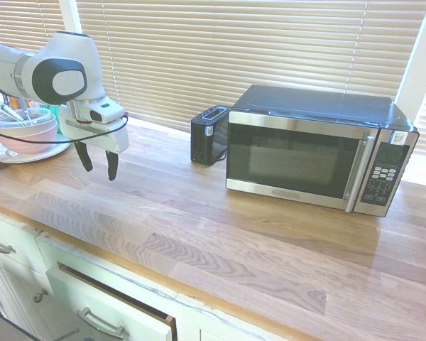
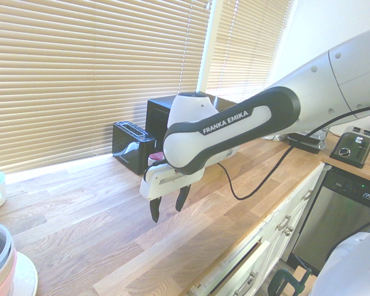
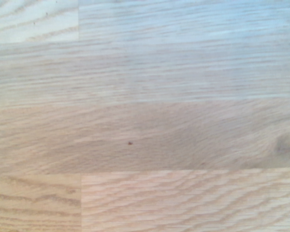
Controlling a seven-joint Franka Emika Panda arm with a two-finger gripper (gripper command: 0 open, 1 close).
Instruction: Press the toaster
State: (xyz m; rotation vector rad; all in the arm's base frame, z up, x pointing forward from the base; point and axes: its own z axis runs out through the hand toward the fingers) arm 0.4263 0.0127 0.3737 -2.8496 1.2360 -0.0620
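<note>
Now we see, biggest first, the white arm (image 2: 234, 126) reaching in from three o'clock in the second exterior view and from ten o'clock in the first, its wrist bent so the hand points down above the wooden countertop (image 1: 199, 227). We find the black-and-steel microwave (image 1: 305, 153) at about two o'clock in the first exterior view. Just beside it — toward twelve o'clock — we have the toaster (image 1: 209, 135), narrow and black, upright near the window blinds (image 1: 234, 50). At nine o'clock we spot stacked bowls (image 1: 28, 131) on a white plate (image 1: 46, 150). Smallest, our gripper (image 1: 99, 162) is open, its two dark fingers spread with nothing between them — well apart from the toaster.
</note>
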